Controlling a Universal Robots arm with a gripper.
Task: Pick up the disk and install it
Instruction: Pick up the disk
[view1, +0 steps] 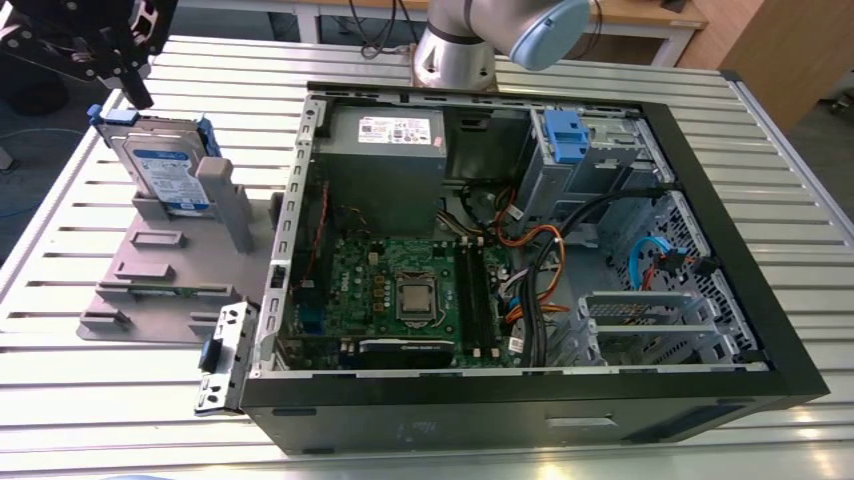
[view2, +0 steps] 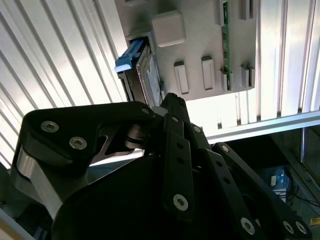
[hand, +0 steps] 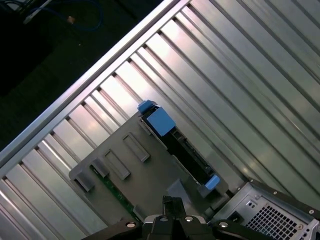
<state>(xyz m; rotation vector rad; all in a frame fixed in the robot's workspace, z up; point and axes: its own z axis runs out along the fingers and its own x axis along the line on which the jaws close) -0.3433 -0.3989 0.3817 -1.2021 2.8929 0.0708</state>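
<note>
The disk (view1: 167, 170) stood on edge in a slot of the grey holder (view1: 160, 270). I judge this was so that its blue-bracketed upper edge was free to be gripped from above. The holder lay flat on the slatted desk (view1: 80, 400). The open computer case (view1: 534, 410) sat just beside the holder, on the exterior view's right, with its side off, probably to give access to the drive bay.

The gripper (view1: 138, 98) hung above the holder. Its fingers looked pressed together on nothing, and they were clear of the disk and over its top edge. In both wrist views the fingertips pointed down near the disk's blue end.
</note>
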